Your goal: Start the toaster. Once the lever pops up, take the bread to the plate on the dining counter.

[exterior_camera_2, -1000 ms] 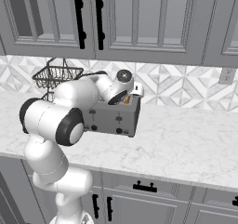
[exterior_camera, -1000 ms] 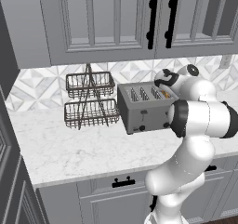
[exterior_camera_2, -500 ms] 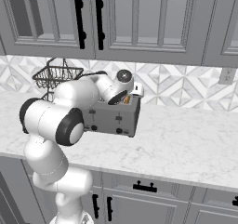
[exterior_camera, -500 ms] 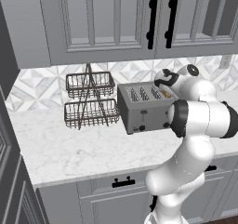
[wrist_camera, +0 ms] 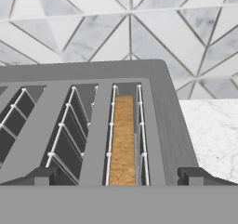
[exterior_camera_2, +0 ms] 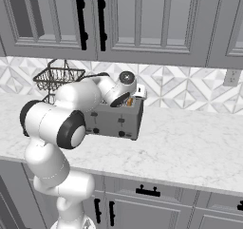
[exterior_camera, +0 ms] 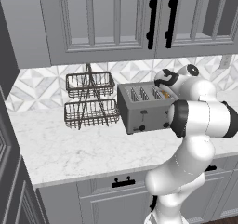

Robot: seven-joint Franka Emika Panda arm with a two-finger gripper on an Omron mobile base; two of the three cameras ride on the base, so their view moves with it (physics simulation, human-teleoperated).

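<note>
A white marble counter [exterior_camera: 69,153] runs under grey cabinets and a diamond-tile backsplash. The grey toaster [exterior_camera: 139,114] stands on it with the bread [wrist_camera: 123,139] sunk in the slot directly below the gripper [wrist_camera: 121,175], whose jaws stand wide and empty. Lifting the slice out and carrying it to the plate seem left to do. A black wire basket rack [exterior_camera: 89,102] stands just beyond the toaster's far end.

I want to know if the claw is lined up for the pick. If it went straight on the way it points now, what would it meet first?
Most likely the bread. The open claw points down at the toaster top, fingertips astride the slot that holds the slice. How far off the slice lies is unclear.
</note>
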